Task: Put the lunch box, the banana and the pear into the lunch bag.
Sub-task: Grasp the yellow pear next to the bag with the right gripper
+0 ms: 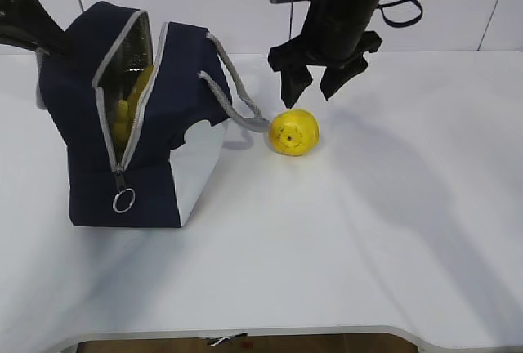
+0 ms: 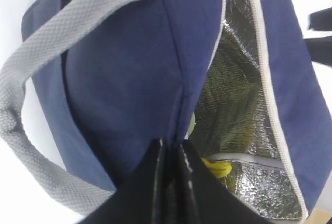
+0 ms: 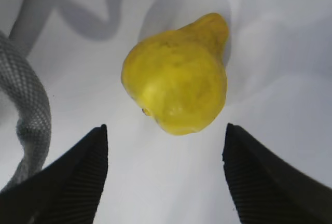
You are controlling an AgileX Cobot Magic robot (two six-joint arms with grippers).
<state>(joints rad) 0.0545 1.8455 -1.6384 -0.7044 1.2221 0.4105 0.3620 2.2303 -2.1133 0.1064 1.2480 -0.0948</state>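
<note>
The navy lunch bag (image 1: 82, 140) stands at the left with its zipper undone and its mouth gaping. In the left wrist view my left gripper (image 2: 173, 143) is shut on the lunch bag's (image 2: 119, 79) fabric edge beside the opening. Yellow banana (image 1: 122, 120) shows inside against the silver lining, and again as a yellow banana tip (image 2: 218, 168). The lunch box is hidden. The pear (image 1: 295, 132) lies on the table right of the bag. My right gripper (image 1: 309, 96) hangs open just above it; the pear (image 3: 176, 84) lies just ahead of the right gripper (image 3: 164, 128).
A grey webbing handle (image 1: 237, 100) droops from the bag onto the table and ends close to the pear; this handle (image 3: 26, 105) runs left of the left finger. A zipper pull ring (image 1: 123, 201) hangs on the bag's front. The white table (image 1: 392, 230) extends right.
</note>
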